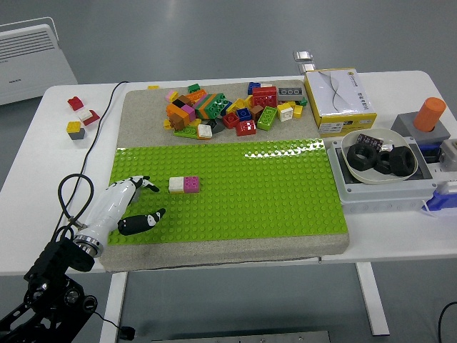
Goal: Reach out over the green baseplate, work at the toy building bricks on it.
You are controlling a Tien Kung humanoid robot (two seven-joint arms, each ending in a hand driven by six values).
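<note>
A green baseplate (257,187) lies on a grey mat at the table's middle. A white brick (176,185) and a pink brick (191,184) sit side by side on its left part. My left hand (141,202) is over the plate's near left corner, a little to the near left of the two bricks and apart from them. Its fingers are spread and hold nothing. A pile of loose coloured bricks (228,108) lies on the mat behind the plate. My right arm is out of view.
A yellow and white box (338,100) stands at the back right. A white bowl (378,156) of black rings sits on a grey tray at the right, with an orange cylinder (430,113) behind. Three small bricks (80,118) lie at the far left. A black cable (71,196) loops there.
</note>
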